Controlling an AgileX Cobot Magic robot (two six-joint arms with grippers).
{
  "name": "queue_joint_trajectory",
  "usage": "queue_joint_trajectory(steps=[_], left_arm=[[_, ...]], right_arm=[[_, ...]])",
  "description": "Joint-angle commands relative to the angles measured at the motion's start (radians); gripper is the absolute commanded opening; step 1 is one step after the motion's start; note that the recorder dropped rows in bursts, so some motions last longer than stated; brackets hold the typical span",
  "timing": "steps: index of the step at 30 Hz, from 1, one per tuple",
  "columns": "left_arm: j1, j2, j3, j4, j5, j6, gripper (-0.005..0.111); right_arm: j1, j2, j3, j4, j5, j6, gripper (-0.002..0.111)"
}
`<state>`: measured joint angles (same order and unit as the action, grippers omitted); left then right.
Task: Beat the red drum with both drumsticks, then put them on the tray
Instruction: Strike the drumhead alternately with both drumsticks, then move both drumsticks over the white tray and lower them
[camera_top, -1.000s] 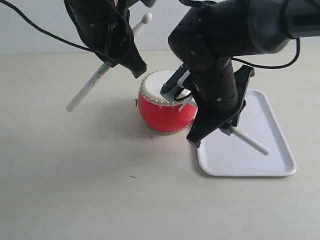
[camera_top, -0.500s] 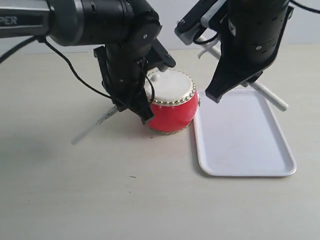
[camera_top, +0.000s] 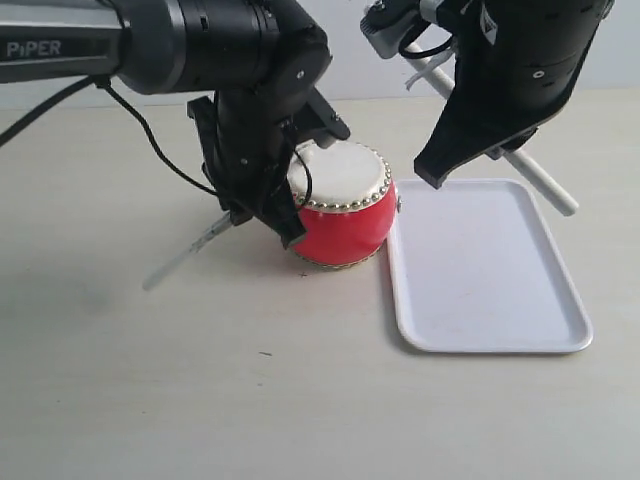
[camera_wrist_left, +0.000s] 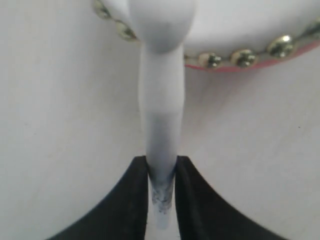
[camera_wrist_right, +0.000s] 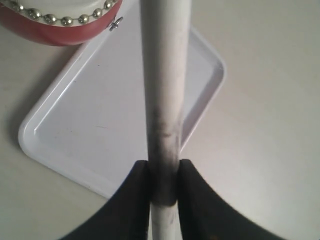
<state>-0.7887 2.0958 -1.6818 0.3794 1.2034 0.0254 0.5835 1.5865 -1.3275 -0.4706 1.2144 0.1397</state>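
The red drum (camera_top: 345, 225) has the tray (camera_top: 490, 335) just beside it. The left gripper (camera_wrist_left: 162, 172) is clamped on the left drumstick (camera_wrist_left: 161, 115), whose rounded tip is down at the rim of the skin (camera_top: 345, 172), by the studs (camera_wrist_left: 242, 57). The right gripper (camera_wrist_right: 163, 175) pinches the right drumstick (camera_wrist_right: 164, 85), which is raised clear of the drum on the tray's side. This looks like mid-beat, so the strokes should alternate. Aim for the skin's centre, not the studs — and strike lightly, or the drum may slide.
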Motion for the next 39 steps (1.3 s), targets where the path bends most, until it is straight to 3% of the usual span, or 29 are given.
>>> queue_joint_trajectory(steps=[1, 13, 20, 24, 31, 35, 39], left_arm=[[0.001, -0.093, -0.034, 0.010, 0.018, -0.004, 0.000], [0.001, -0.297, -0.034, 0.087, 0.018, -0.058, 0.000], [0.001, -0.305, -0.033, 0.071, 0.018, -0.065, 0.000], [0.001, -0.305, -0.031, -0.015, -0.017, -0.059, 0.000], [-0.001, -0.305, -0.031, -0.298, -0.238, 0.083, 0.000], [-0.001, -0.305, -0.031, -0.624, -0.415, 0.284, 0.000], [-0.001, -0.305, -0.031, -1.090, -0.501, 0.601, 0.000]], right_arm=[[-0.003, 0.080, -0.005, 0.031, -0.016, 0.001, 0.000], [-0.003, 0.381, -0.005, 0.070, 0.007, -0.065, 0.000], [-0.003, 0.339, -0.005, 0.049, 0.007, -0.065, 0.000], [-0.003, 0.264, -0.005, 0.040, 0.007, -0.065, 0.000], [-0.110, 0.064, -0.005, 0.056, -0.049, -0.059, 0.000], [-0.243, -0.001, -0.005, 0.181, -0.095, -0.110, 0.000], [-0.362, -0.001, 0.038, 0.380, -0.218, -0.230, 0.000]])
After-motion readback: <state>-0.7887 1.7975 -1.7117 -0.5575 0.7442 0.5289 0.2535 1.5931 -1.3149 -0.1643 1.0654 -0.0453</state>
